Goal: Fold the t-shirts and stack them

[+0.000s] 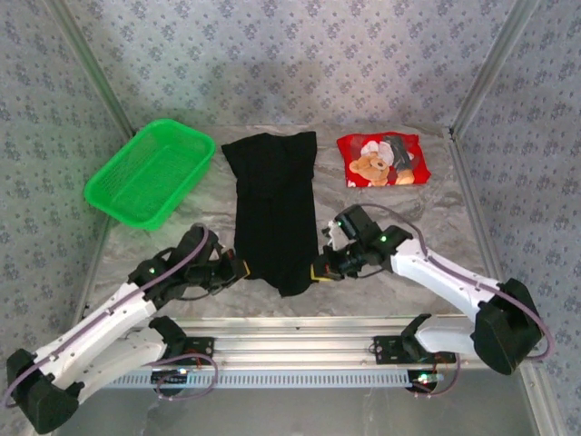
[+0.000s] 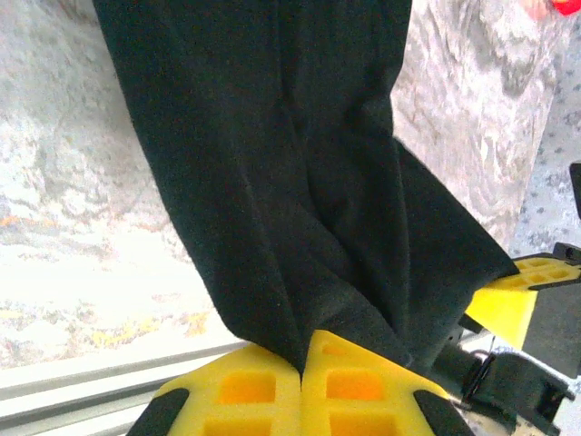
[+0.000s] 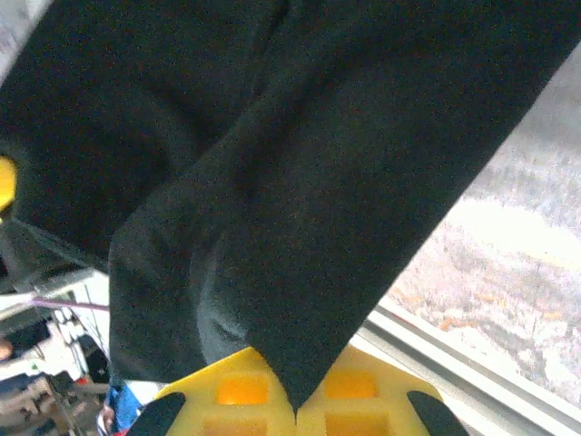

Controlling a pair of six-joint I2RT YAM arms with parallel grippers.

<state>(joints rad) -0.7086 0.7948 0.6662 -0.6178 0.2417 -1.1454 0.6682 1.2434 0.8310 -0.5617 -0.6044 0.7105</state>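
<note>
At the near middle of the table, the black tee is gripped at its near end from both sides.
The tee is laid as a long strip running far to near; the left gripper is clamped on its near left corner and the right gripper on its near right corner, with cloth pinched between each pair of yellow fingers; the red tee, folded square, is set at the far right, apart from the black one; the basket is at the far left.
</note>
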